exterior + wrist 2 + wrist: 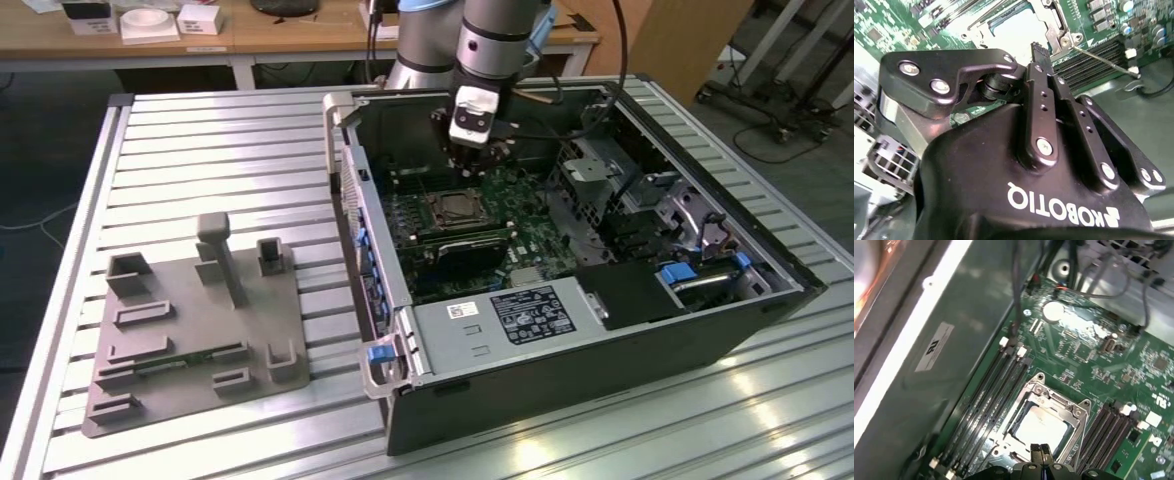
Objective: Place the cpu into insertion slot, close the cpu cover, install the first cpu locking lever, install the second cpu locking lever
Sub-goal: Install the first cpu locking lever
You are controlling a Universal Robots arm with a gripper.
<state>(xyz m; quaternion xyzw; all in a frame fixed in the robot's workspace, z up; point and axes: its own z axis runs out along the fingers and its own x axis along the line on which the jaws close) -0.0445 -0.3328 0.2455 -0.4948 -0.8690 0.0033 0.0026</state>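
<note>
One pale cpu (1040, 429), silver cpu cover (1051, 396)

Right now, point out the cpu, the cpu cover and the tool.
cpu (1040, 429): first wrist view, middle of its bright face.
cpu cover (1056, 396): first wrist view, frame bar beside the window.
tool (1040, 450): first wrist view, between its fingertips.

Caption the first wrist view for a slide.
Gripper over the insertion slot, cpu seated in the window of the cpu cover.

place: robotics lab | evidence: slatted metal bench (200, 140), wooden desk (307, 36), opened computer case (574, 385)
</note>
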